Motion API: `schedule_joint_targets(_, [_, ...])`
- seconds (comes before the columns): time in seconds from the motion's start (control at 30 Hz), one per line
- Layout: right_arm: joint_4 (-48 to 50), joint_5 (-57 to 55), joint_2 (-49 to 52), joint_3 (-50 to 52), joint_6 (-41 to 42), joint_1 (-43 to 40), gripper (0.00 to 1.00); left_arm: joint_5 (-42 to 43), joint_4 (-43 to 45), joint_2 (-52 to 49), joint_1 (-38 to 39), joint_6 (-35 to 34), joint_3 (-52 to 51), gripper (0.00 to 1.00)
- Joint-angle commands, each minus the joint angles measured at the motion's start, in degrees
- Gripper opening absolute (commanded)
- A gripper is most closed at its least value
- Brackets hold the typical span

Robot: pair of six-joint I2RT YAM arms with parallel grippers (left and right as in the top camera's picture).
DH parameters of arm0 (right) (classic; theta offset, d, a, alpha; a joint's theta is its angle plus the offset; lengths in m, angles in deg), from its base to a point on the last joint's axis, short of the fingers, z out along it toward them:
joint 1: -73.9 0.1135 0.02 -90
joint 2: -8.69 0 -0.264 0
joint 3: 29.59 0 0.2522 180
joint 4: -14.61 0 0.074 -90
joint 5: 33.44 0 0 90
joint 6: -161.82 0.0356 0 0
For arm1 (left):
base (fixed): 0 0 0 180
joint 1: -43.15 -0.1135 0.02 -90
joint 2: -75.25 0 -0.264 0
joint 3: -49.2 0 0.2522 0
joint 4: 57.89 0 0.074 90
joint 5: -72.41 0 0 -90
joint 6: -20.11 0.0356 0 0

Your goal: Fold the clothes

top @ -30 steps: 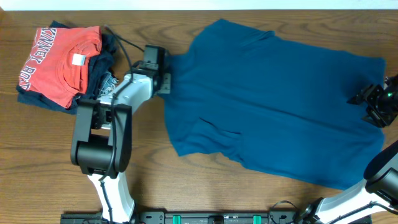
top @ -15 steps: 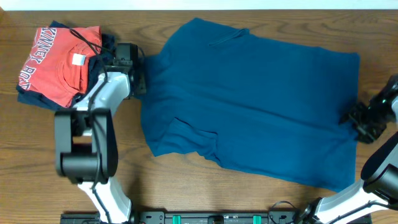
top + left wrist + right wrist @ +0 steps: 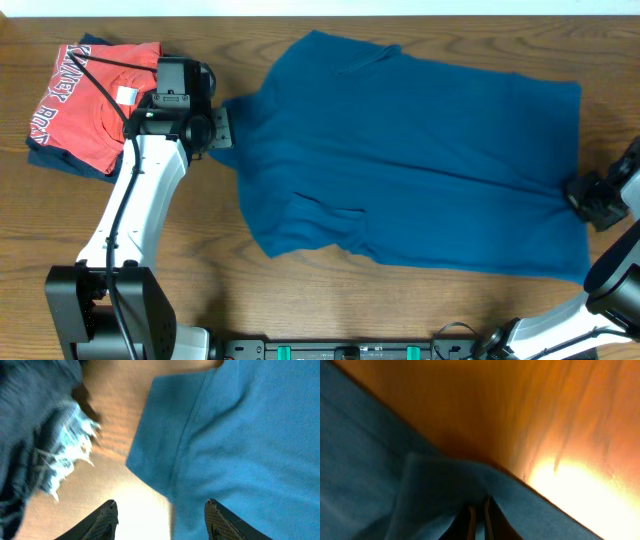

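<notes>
Arms stretch to opposite ends of the large plain deep-blue soft fabric garment (image 3: 420, 160), which lies flat on the wooden desk (image 3: 300, 300) between them. Left tool (image 3: 225, 130) spread, sleeve edge beneath it; right tool (image 3: 580, 193) pressed together, pinching garment edge. Only the left wrist view shows frayed dark denim (image 3: 55, 460) beside that tool.

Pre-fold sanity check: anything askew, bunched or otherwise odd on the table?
The blue garment lies skewed, its long edges slanting across the table, with a rumpled flap near its lower left. The right gripper is shut on its right edge; the left gripper hangs open at the left edge. Nothing looks spilled.
</notes>
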Motion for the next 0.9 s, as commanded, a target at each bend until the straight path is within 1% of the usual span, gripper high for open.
schedule_joint_targets(0.0, [3.65,0.72,-0.37,0.17,0.68,-0.92,0.15,1.88,-1.05,-0.07,-0.04,-0.48,0.20,0.57])
schedule_joint_targets(0.03, [4.52,2.89,-0.37,0.17,-1.07,-0.92,0.35,1.88,-1.22,-0.07,-0.02,-0.48,0.20,0.57])
schedule_joint_targets(0.07, [4.79,5.55,-0.44,0.00,-3.48,-1.01,0.59,1.90,-1.46,-0.07,-0.02,-0.48,0.20,0.58])
schedule_joint_targets(0.1, [4.59,7.93,-0.59,-0.28,-5.46,-1.14,0.71,1.90,-1.73,-0.07,-0.02,-0.48,0.20,0.58])
schedule_joint_targets(0.13, [4.02,10.03,-0.87,-0.59,-7.21,-1.33,0.77,1.90,-2.01,-0.07,-0.02,-0.48,0.20,0.58])
schedule_joint_targets(0.17, [3.30,11.08,-1.27,-0.87,-7.98,-1.51,0.80,1.92,-2.43,-0.07,-0.02,-0.48,0.20,0.58])
schedule_joint_targets(0.3, [-1.88,11.85,-5.53,-2.14,-8.15,-2.91,0.82,3.91,-5.73,-0.04,-0.02,-0.48,0.20,0.58])
schedule_joint_targets(0.5, [-7.87,17.46,-17.66,-2.23,-7.67,-5.07,0.82,10.16,-14.21,-0.04,0.09,-0.50,0.15,0.58])
schedule_joint_targets(0.6, [-11.21,17.46,-23.76,-2.23,-7.67,-5.27,0.82,10.88,-16.37,-0.04,0.98,0.15,-0.37,0.58])
schedule_joint_targets(0.67, [-14.01,17.46,-26.71,-2.21,-7.65,-5.01,0.81,11.15,-16.48,-0.04,2.25,0.63,-1.09,0.58])
schedule_joint_targets(0.73, [-17.22,18.03,-28.65,-2.21,-7.23,-4.24,0.79,13.31,-15.45,-0.13,4.26,2.08,-1.99,0.59])
schedule_joint_targets(0.87, [-22.14,18.51,-29.22,-1.95,-8.35,-1.18,0.78,14.05,-10.60,-0.79,9.75,2.75,-4.44,0.62])
